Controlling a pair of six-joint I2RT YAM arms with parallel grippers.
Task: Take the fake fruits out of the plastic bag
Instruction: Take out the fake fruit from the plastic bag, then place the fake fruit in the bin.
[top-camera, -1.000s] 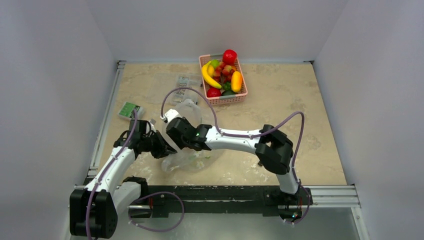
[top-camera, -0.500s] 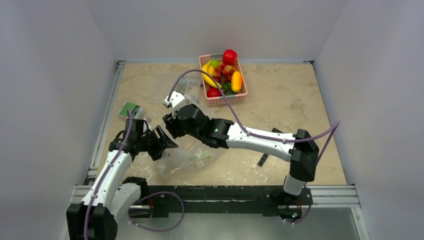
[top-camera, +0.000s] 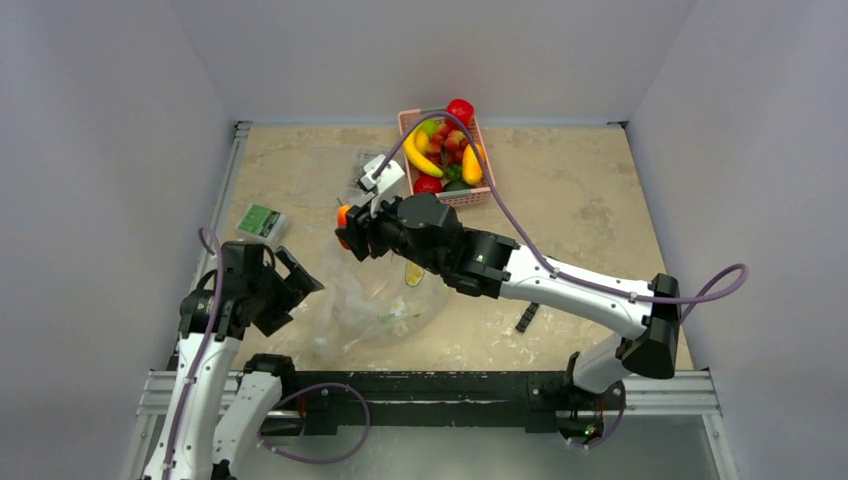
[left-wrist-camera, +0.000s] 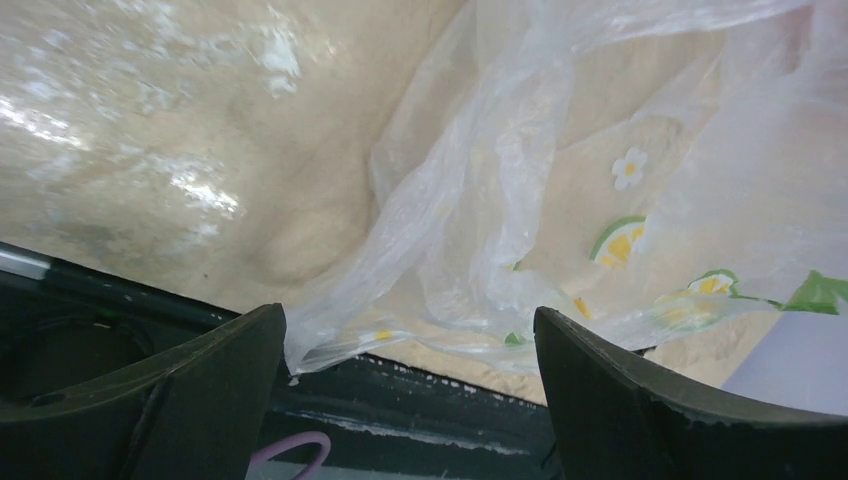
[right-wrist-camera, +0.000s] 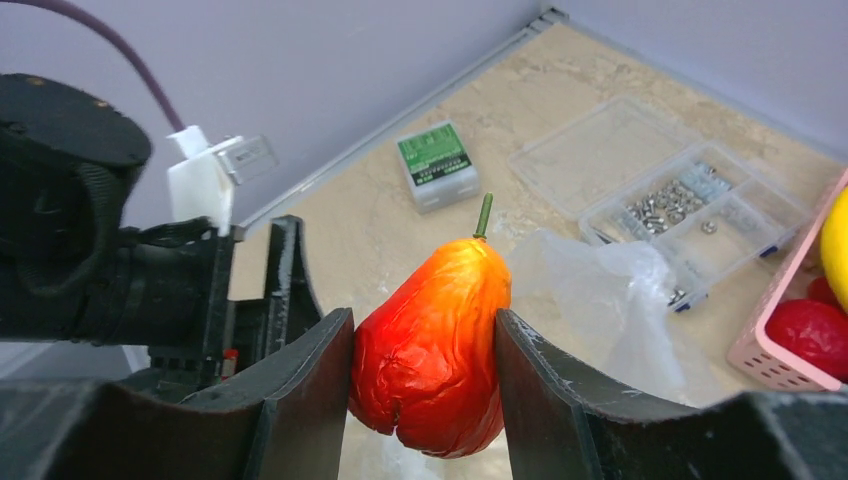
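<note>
Top, left-wrist and right-wrist views. The right gripper is seen clamped on a fake fruit, a glossy red-orange pear shape with a short green stem, gripped on both flanks with the stem pointing away from the wrist; from above, the fake fruit is carried clear of the table, just beyond the far edge of the plastic bag. The bag, clear, crinkled and printed with yellow-and-green motifs, is spread on the table between the two arms. The left gripper is shown released, its jaws wide apart and nothing between them, with the bag's near edge lying in front of them. Further fake fruits are collected in a pink basket at the far side. A green box and a clear parts case lie on the table left of the basket.
</note>
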